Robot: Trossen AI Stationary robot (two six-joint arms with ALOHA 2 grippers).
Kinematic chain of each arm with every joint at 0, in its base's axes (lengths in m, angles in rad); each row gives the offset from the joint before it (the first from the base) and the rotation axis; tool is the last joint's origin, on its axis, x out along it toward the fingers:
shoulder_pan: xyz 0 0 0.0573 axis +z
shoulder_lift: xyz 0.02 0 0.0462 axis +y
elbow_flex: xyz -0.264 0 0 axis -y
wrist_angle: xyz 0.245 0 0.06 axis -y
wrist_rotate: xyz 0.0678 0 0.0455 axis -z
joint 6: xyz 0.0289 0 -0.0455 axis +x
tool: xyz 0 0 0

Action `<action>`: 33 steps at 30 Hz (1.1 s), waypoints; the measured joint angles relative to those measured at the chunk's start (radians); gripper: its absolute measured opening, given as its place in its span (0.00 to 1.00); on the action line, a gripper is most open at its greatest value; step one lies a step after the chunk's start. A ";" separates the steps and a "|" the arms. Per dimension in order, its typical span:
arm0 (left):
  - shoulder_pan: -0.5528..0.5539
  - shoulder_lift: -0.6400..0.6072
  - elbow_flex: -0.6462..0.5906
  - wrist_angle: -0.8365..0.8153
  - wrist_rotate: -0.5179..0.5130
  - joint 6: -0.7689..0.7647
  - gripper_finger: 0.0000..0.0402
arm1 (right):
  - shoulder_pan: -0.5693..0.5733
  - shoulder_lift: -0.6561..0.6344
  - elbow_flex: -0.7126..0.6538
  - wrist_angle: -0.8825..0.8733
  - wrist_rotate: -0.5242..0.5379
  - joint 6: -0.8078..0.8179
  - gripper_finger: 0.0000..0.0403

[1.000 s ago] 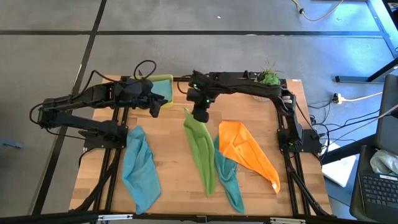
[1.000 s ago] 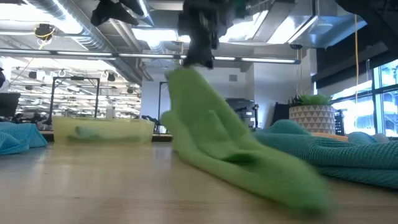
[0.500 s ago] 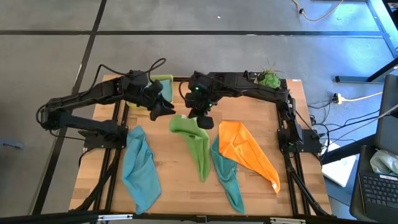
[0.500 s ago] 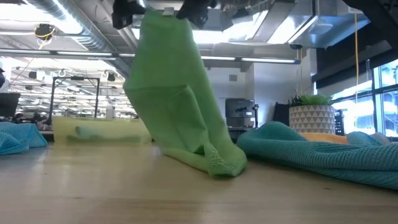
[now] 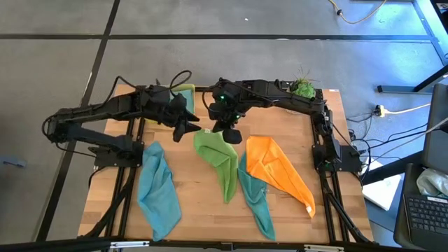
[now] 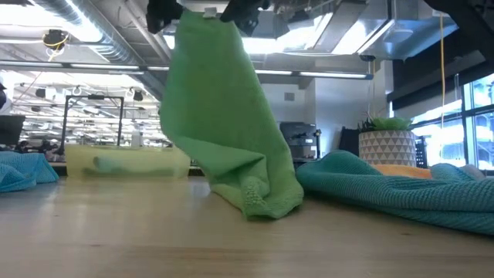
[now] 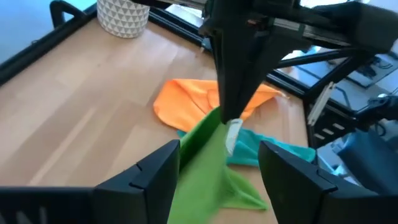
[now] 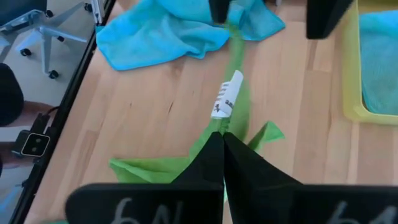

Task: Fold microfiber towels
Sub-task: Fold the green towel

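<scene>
Right claw (image 5: 225,131) clamped tight on lime green towel (image 5: 218,157), lifting corner; left claw (image 5: 187,130) half open beside it.

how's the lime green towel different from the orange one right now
The lime green towel hangs lifted at one corner, pinched in the right claw, its lower end bunched on the table; the orange towel lies wholly on the table, touched by no claw. The green one is drawn long and narrow; the orange one spreads wider. Both are crumpled, not yet folded, and border the teal towel.
</scene>
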 joint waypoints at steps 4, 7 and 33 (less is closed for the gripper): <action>-0.002 0.021 0.000 0.002 0.009 0.006 0.53 | -0.001 0.000 0.000 0.000 0.000 0.001 0.00; -0.003 0.024 0.000 0.007 0.028 -0.007 0.53 | -0.002 -0.001 0.000 -0.005 0.000 0.001 0.00; -0.070 0.104 0.000 -0.034 -0.075 -0.012 0.53 | -0.027 -0.003 0.000 -0.021 -0.002 0.003 0.00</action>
